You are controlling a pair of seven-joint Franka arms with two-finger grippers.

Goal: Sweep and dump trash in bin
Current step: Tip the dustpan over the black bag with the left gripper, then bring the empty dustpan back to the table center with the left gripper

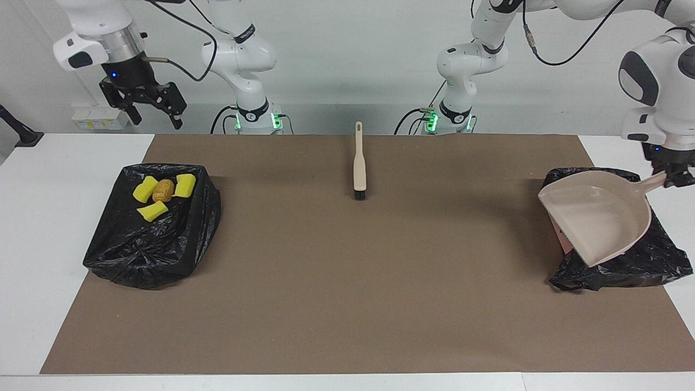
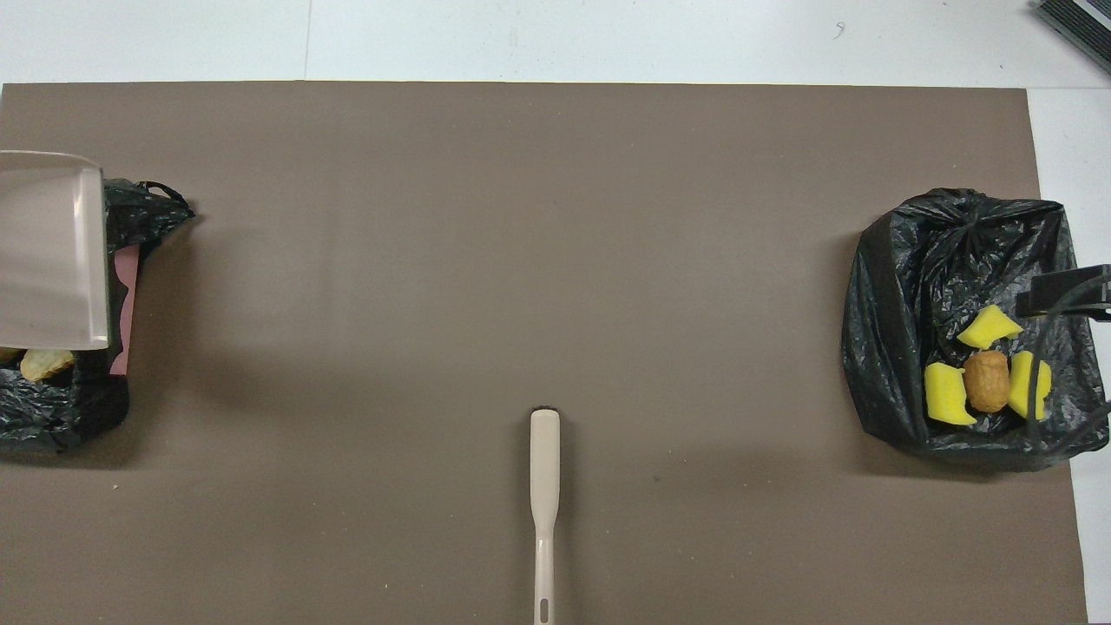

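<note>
Wedges (image 1: 163,196) and lump (image 1: 163,190) lie in the right-arm-end bin (image 1: 152,244); brush (image 1: 359,168) mid-table; dustpan (image 1: 597,217) over the left-arm-end bin (image 1: 646,260).

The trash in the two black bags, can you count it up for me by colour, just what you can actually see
Yellow wedges: 3, in the black bag at the right arm's end.
Brown lump: 1, among those wedges.
Golden bread piece: 1 visible, with part of another piece beside it, in the other bag under the dustpan held by the left gripper; the pan may hide more.
Total: 6 visible.
</note>
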